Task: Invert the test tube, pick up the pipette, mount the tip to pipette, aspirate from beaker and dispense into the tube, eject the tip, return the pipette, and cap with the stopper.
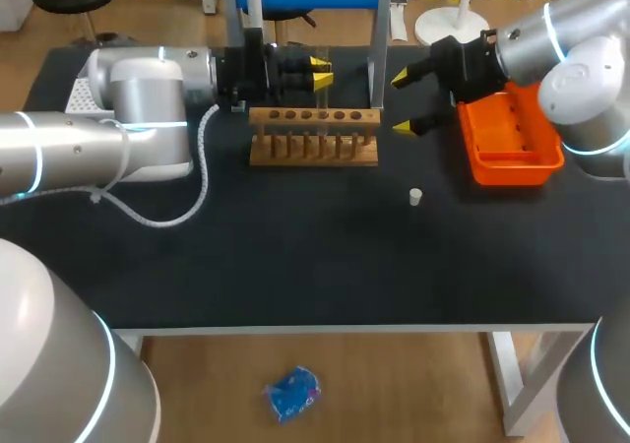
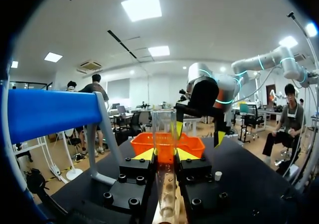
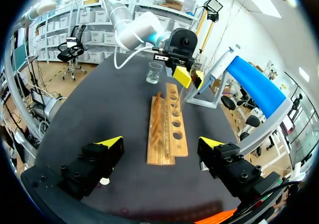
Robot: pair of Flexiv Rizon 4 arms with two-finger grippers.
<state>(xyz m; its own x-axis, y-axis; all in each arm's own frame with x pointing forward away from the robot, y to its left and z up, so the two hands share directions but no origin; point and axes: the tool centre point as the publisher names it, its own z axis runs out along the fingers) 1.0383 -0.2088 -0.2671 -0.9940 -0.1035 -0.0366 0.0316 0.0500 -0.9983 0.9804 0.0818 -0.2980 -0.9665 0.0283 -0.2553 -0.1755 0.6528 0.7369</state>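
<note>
Nearest, the white stopper (image 1: 415,197) lies right of centre, with the wooden rack (image 1: 313,138) beyond it. Above the rack, upper middle, my left gripper (image 1: 321,73) is clamped on the clear test tube (image 2: 164,127), roughly upright between the tips. I judge it light, slick and brittle: hold mid-barrel, gently. My right gripper (image 1: 406,101) gapes empty.

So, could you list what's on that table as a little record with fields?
left claw: shut on a clear tube above the wooden rack
right claw: open, empty, beside the rack's end
orange tray: beside the right claw
white stopper: lying loose, apart from the rack
beaker: beyond the rack, near the left claw
</note>
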